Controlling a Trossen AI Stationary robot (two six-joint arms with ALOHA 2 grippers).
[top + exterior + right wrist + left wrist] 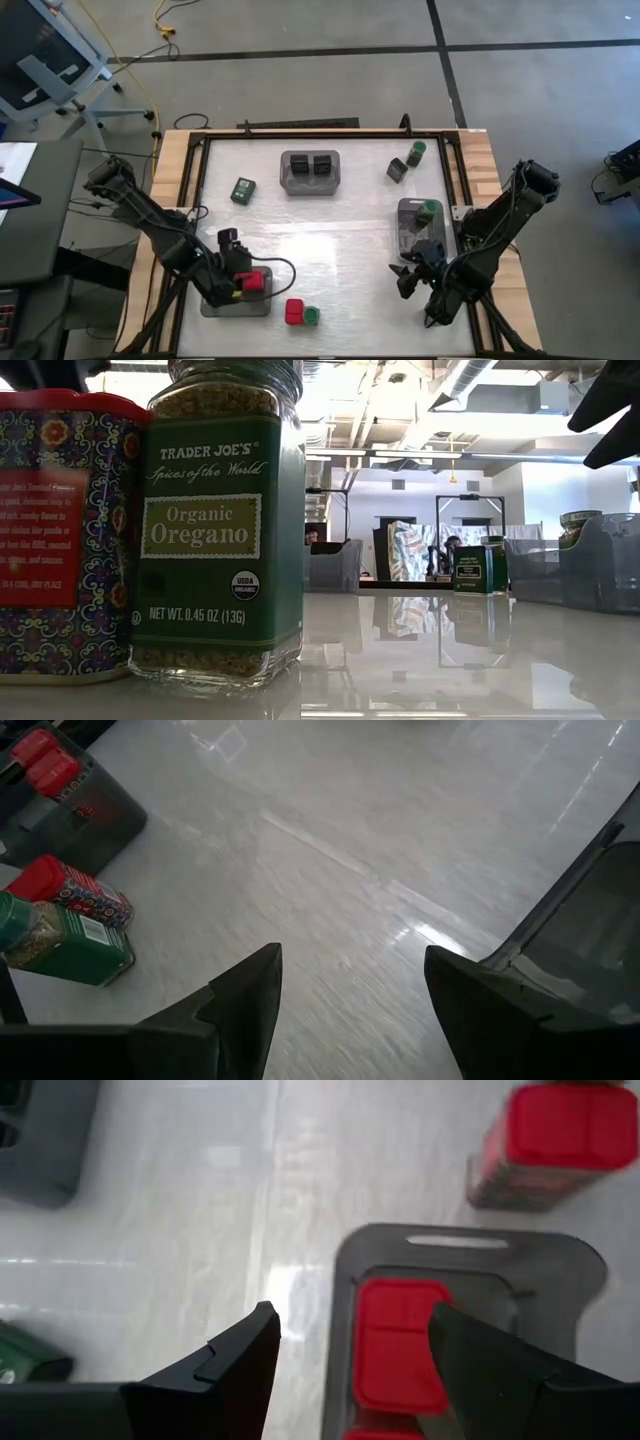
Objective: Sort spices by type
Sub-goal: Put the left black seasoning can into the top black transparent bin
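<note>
Left gripper (350, 1370) parted, holding nothing, poised over grey tray (560, 1260); red spice box (400, 1342) lying beneath, clear of both fingers, apparently deposited for sorting. Right gripper (350, 1010) open, empty, idle beside its own tray (408, 212). Red tin (294, 312) and oregano jar (312, 316) unsorted, ahead.

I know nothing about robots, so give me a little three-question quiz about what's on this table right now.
1. True or false: the grey tray at the far side holds two black cubes.
2. What colour is the tin lying in the tray under the left gripper?
A. green
B. red
C. black
3. Fill in: at the table's near edge, a red tin stands right beside a jar with a ____ lid.

Key
1. True
2. B
3. green
</note>
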